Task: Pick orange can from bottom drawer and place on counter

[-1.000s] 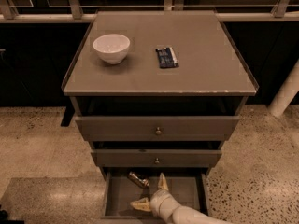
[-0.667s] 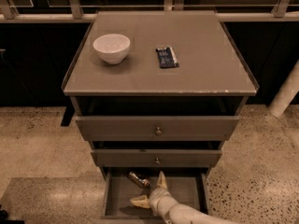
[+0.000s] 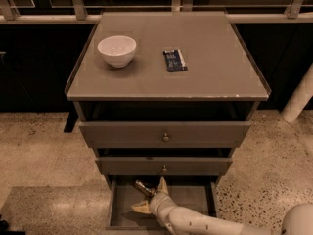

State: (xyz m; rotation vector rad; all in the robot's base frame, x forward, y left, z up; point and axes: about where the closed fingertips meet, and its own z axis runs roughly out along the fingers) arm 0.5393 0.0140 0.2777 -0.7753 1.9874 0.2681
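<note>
Your gripper (image 3: 151, 198) sits in the open drawer (image 3: 195, 199) at the bottom, its fingers spread wide, nothing pinched. The can (image 3: 143, 186) lies at the drawer's back, half in shadow, just beside the rear finger; you cannot tell whether they touch. The counter (image 3: 220, 67) bears a bowl (image 3: 117, 50) and a packet (image 3: 174, 60). The drawer's front is cut off.
</note>
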